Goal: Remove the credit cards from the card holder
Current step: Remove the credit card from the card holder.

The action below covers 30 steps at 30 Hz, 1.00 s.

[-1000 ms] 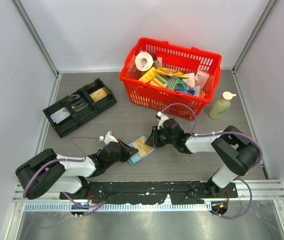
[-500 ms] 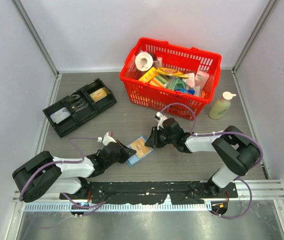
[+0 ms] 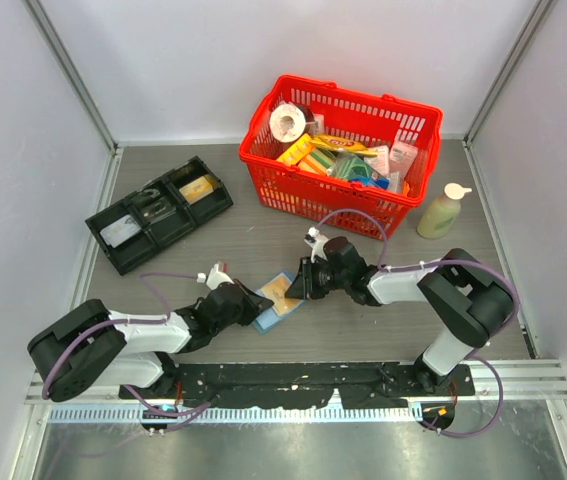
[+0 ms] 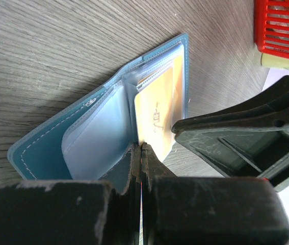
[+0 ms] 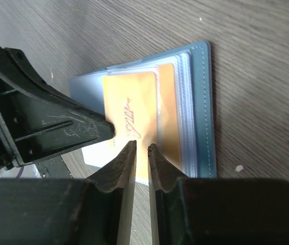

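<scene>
Our left pincer (image 4: 140, 147) is clamped on the soft blue card holder (image 4: 42, 140) at its fold. Just ahead of the right pincer (image 5: 140, 147), jaws a slit apart, grip unclear to us, lies the orange card (image 5: 129, 107). It looks light, stiff and slick, so we would pinch its exposed near edge.

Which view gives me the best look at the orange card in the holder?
Right wrist: the orange card fills the frame's middle, face up in the card holder, embossed script visible. Left wrist shows it slanted and partly covered; top external only a tiny tan patch.
</scene>
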Each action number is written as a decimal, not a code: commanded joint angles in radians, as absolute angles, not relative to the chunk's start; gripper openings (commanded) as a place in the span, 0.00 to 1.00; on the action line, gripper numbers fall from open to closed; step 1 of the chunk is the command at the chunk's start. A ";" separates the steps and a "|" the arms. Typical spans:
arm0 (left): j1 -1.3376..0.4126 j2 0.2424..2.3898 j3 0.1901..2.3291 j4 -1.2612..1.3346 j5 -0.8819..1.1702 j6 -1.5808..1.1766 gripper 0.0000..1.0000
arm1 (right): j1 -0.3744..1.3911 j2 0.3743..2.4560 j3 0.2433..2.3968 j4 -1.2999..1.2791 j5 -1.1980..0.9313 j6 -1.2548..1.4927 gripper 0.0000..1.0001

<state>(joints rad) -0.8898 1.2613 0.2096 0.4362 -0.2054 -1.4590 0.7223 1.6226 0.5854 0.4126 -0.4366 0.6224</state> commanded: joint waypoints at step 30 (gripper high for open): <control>-0.890 1.100 0.123 0.301 -0.216 -1.494 0.20 | 0.701 1.681 0.569 0.232 -0.327 0.641 0.08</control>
